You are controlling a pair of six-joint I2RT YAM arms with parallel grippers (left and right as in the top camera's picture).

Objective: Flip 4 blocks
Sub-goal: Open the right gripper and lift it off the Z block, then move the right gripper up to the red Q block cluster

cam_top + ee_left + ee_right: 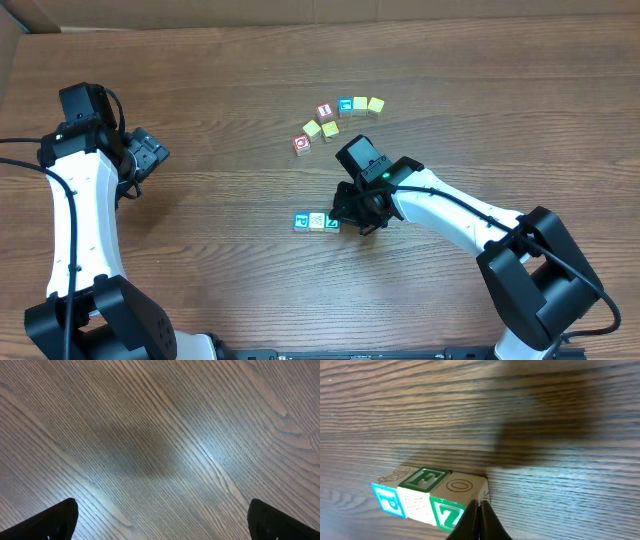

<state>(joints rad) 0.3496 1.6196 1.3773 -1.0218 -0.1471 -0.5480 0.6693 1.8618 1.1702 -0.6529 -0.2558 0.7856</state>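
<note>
The right claw (480, 510), tips pressed together, sits at three o'clock of the Z block (445, 516) and should lever it low and slow, while the left claw (165, 521) hangs spread.

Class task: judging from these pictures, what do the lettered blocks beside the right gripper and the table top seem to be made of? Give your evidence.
Lettered blocks: probably wood. The faces are pale and bare with printed blue and green letters, in a matte finish.
Table top: wood or a wood-look laminate, hard to tell which. Brown grain lines run across it, and it has a slight sheen under the light.
</note>
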